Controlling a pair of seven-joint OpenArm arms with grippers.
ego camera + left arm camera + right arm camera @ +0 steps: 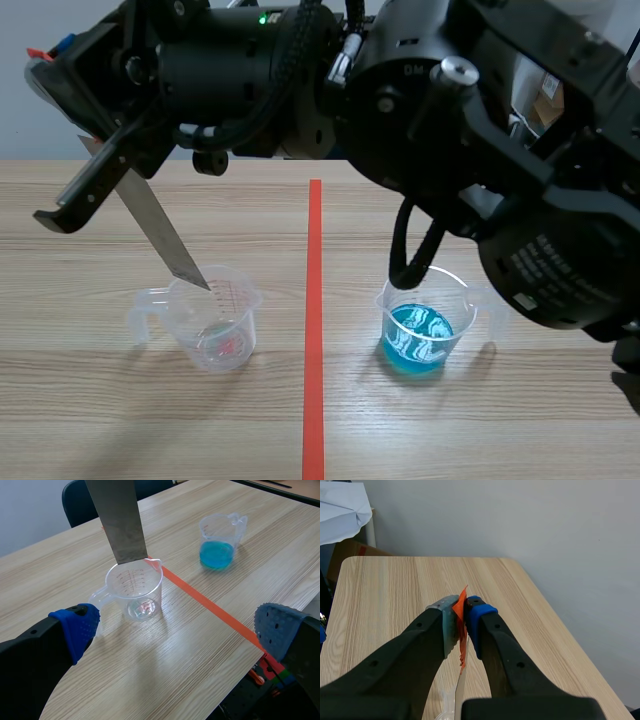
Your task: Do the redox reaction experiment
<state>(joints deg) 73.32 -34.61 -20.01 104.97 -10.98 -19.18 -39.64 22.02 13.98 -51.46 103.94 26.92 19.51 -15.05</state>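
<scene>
A long grey metal strip [160, 235] with an orange-red top end [461, 611] hangs slanted from my right gripper [461, 615], which is shut on it. The right arm reaches across the picture's top to the left, its gripper [48, 52] high up. The strip's tip [129, 555] sits at the rim of a clear measuring cup [218, 325] with red marks, which looks nearly empty. A second cup [425, 330] right of the tape holds blue liquid [216, 555]. My left gripper [175, 630] is open, with the clear cup [137, 592] ahead between its fingers.
An orange-red tape line [314, 330] splits the wooden table between the cups. A black cable [408, 250] from the right arm hangs just over the blue cup's rim. A dark chair [80, 500] stands beyond the table. The table's edge [280, 630] lies near the left gripper.
</scene>
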